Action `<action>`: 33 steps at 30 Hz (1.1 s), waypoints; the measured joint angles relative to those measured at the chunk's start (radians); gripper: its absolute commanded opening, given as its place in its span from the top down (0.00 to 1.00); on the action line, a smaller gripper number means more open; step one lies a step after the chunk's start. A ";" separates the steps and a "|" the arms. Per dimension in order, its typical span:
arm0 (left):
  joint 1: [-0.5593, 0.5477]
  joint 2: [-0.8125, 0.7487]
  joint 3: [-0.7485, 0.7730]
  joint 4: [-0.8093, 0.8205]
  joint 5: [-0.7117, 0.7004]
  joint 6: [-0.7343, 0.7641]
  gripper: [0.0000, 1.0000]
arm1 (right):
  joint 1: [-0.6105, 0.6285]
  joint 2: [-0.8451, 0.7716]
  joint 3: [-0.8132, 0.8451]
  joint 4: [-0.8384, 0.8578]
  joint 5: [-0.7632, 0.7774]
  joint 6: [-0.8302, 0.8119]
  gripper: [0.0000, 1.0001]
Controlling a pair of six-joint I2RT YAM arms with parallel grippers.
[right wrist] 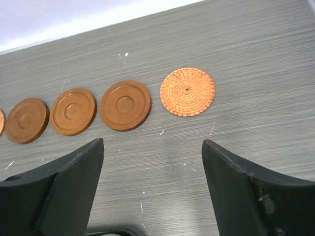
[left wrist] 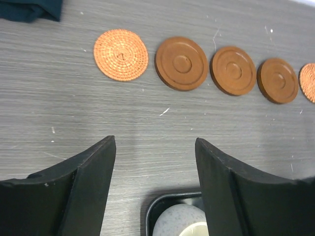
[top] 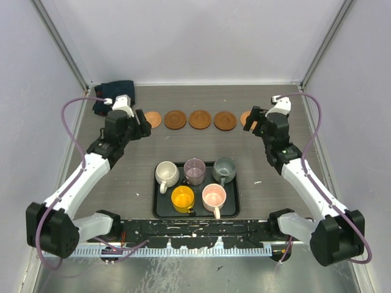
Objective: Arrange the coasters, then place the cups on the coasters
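Several coasters lie in a row across the far table: a woven orange one (top: pixel 153 119) (left wrist: pixel 120 54) at the left end, brown discs (top: pixel 200 119) (left wrist: pixel 233 70) (right wrist: pixel 125 104) in the middle, and another woven orange one (top: pixel 246 118) (right wrist: pixel 187 91) at the right end. Several cups stand in a black tray (top: pixel 157 210): cream (top: pixel 166 173) (left wrist: pixel 184 223), mauve (top: pixel 195 171), grey-green (top: pixel 224 170), yellow (top: pixel 182 199), pink (top: pixel 214 196). My left gripper (top: pixel 142 127) (left wrist: pixel 155 141) hovers open just short of the left end. My right gripper (top: pixel 252 125) (right wrist: pixel 152 143) hovers open by the right end. Neither gripper holds anything.
A dark teal cloth (top: pixel 113 94) (left wrist: pixel 29 9) lies bunched in the far left corner, behind the left gripper. White walls close the table at the back and sides. Bare grey tabletop lies between the coaster row and the tray.
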 measured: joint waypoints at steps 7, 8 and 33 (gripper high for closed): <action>0.000 -0.131 -0.046 -0.042 -0.080 0.001 0.25 | 0.000 -0.117 -0.049 -0.034 0.105 0.019 0.13; 0.000 -0.145 -0.055 -0.051 -0.087 0.001 0.25 | 0.000 -0.132 -0.053 -0.043 0.114 0.022 0.13; 0.000 -0.625 -0.320 -0.293 -0.113 -0.084 0.24 | 0.000 -0.418 -0.157 -0.321 0.197 0.120 0.13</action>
